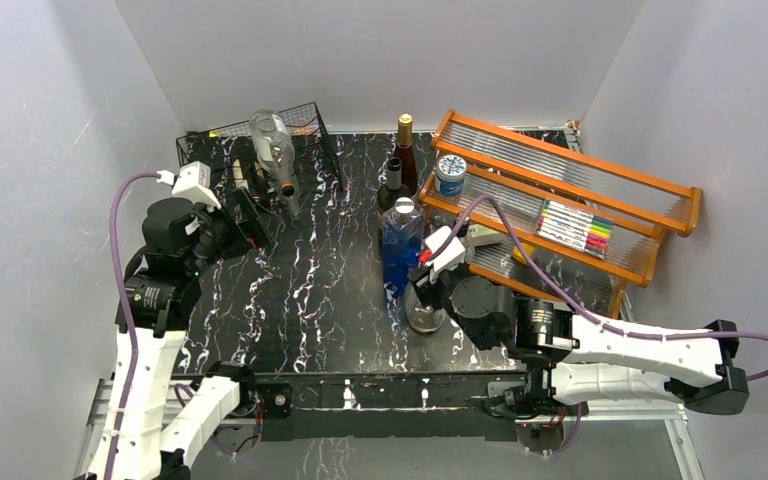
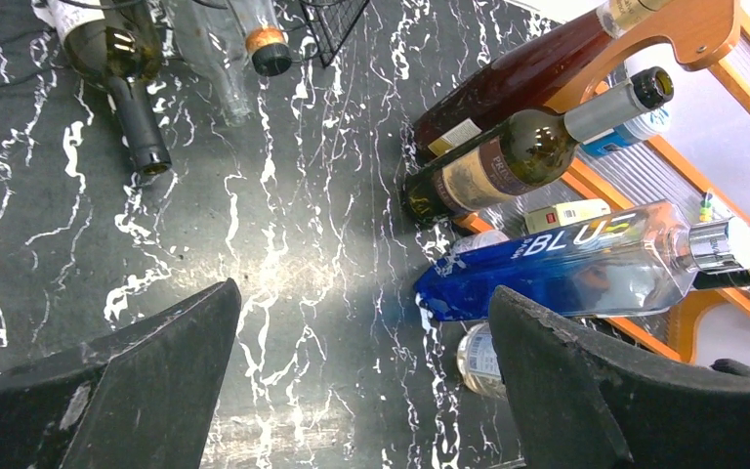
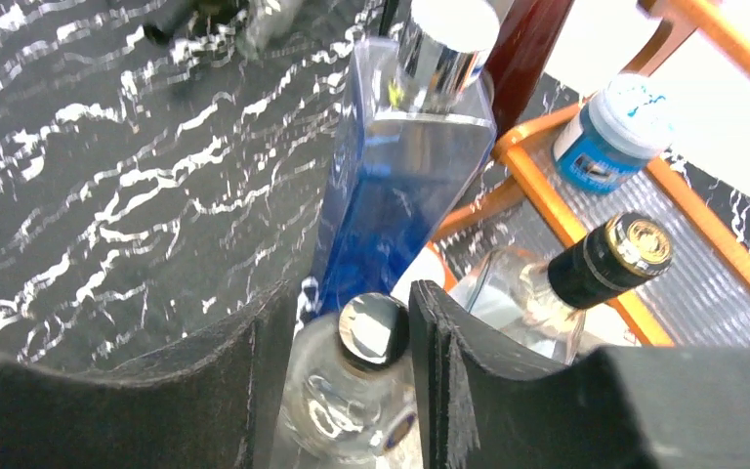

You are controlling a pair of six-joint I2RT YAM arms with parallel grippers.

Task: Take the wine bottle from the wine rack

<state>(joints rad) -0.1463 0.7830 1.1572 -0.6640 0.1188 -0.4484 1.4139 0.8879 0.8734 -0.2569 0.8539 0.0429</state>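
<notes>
Bottle necks [image 2: 142,127] poke from wine rack [image 1: 215,135] at 10 o'clock, easy grab; left tool [image 2: 361,293] open nearby. Right tool [image 3: 352,293] straddles upright clear bottle [image 3: 347,401]; grip unclear.

The top external camera sits above and behind the arm bases and faces the far wall. It stands well back and takes in the whole table [image 1: 310,290], from the wine rack [image 1: 210,140] at far left to the orange shelf [image 1: 580,170] at far right. The left wrist camera hangs close over the tabletop and looks rightward past the left gripper [image 2: 361,293]. The right wrist camera is nearer still – it peers down between the fingers of the right gripper [image 3: 356,293]. All three views share the blue bottle [image 1: 400,250] [image 2: 566,259] [image 3: 391,195] and the shelf beside it [image 2: 703,29] [image 3: 547,186].
</notes>
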